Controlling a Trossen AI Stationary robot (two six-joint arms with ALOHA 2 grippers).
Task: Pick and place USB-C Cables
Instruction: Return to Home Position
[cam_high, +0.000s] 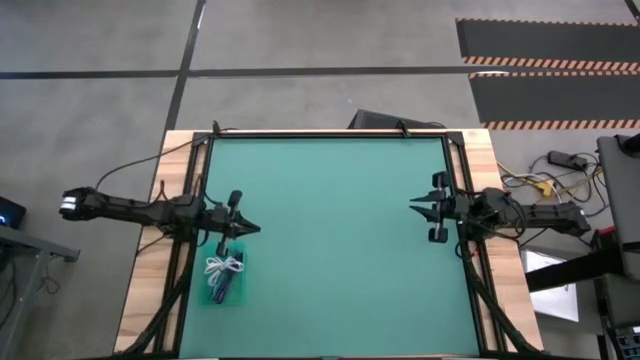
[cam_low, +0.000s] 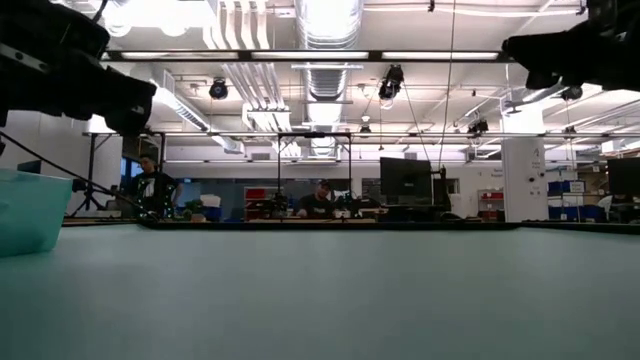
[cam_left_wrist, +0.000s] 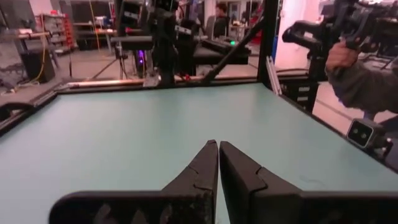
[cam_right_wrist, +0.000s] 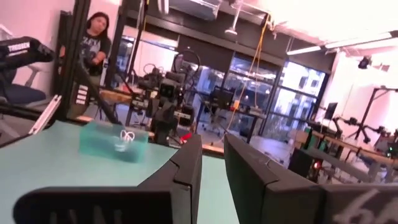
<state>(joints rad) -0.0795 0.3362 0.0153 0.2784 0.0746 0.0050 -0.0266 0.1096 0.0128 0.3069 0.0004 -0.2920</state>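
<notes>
Left gripper (cam_left_wrist: 218, 144) first: its two dark fingers are pressed together at the tips with nothing between them. Right gripper (cam_right_wrist: 212, 142) shows a narrow gap between its fingers, also empty. Both hang at their own sides of the teal table mat (cam_high: 330, 250), well apart. The white coiled USB-C cables (cam_high: 226, 265) lie inside the translucent green plastic bin (cam_high: 238, 292) just beside the left gripper, so I'd say placing is done and only parking the arms is left. Can't tell how many coils are in that tangle, and the low view cuts the bin off.
</notes>
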